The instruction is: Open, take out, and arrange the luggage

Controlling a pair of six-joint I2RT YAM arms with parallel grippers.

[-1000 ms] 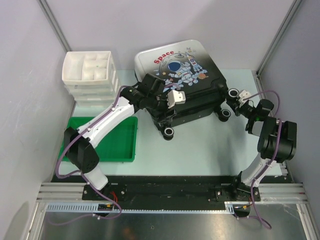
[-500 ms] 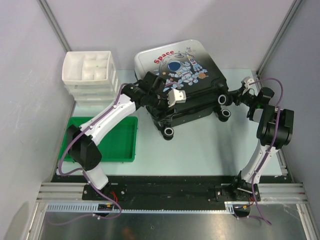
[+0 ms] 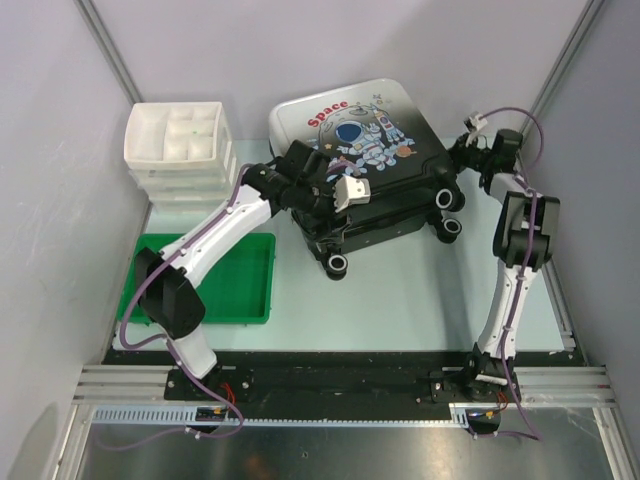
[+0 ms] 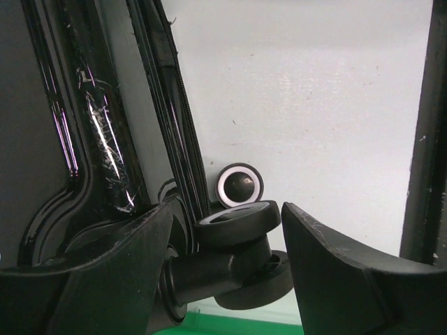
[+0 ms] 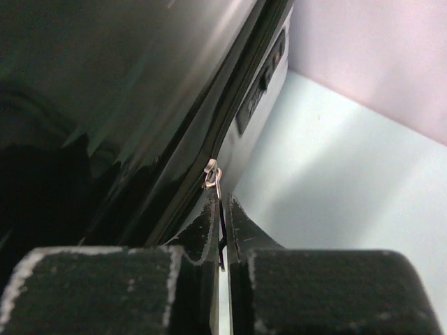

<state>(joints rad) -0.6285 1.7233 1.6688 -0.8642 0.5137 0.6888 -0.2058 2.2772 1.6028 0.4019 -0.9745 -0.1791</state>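
The luggage [image 3: 355,150] lies flat at the back middle of the table [image 3: 400,300], astronaut side up, turned a little so that one corner points to the near side. Its back edge is close to the rear wall and its left corner is near the white drawer box [image 3: 180,150]. The left gripper [image 3: 340,200] is at the near-left edge of the shell, fingers spread wide, with a black wheel [image 4: 237,222] between them; whether they touch it I cannot tell. The right gripper [image 5: 222,204] is pinched on the zipper pull [image 5: 214,174] at the right edge. In front of the luggage the table is bare; the green tray [image 3: 245,290] lies at near left
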